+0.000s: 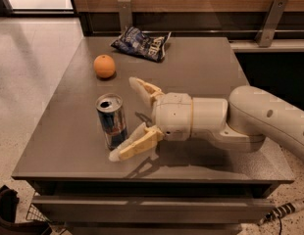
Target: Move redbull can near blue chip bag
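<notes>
The redbull can (112, 121) stands upright near the table's front left, blue and silver with an opened silver top. The blue chip bag (140, 43) lies crumpled at the table's far edge, well apart from the can. My gripper (125, 117) reaches in from the right at can height, open. Its far finger (143, 89) sits behind and right of the can. Its near finger (134, 145) lies in front of the can's base. The can stands at the mouth of the open jaws, not gripped.
A round orange fruit (104, 66) sits on the grey table (201, 67) between the can and the bag, to the left. A wooden wall with metal brackets (271, 13) runs behind the table. Tiled floor lies to the left.
</notes>
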Controlling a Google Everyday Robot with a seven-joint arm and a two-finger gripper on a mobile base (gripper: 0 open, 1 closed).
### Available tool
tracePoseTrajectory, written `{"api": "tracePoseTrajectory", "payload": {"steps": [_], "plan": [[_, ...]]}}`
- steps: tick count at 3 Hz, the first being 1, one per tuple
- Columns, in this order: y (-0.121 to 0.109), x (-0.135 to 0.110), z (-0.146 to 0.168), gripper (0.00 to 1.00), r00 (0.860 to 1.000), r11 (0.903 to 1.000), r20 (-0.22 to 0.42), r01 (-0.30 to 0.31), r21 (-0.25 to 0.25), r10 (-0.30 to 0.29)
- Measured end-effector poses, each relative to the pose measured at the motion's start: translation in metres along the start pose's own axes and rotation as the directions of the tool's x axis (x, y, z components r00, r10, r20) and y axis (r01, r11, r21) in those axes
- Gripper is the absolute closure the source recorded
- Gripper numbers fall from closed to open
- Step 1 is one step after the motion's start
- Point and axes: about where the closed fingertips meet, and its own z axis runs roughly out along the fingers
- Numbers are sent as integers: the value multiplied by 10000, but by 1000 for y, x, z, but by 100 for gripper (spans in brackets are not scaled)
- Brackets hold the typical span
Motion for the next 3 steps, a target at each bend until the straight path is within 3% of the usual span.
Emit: {"api": "tracePoseTrajectory", "payload": {"steps": [1, 3], "plan": [[5, 9, 9, 0, 9993, 9993, -148, -342, -172, 340], [14, 15, 25, 46, 9975, 9964, -362, -624, -571, 604]]}}
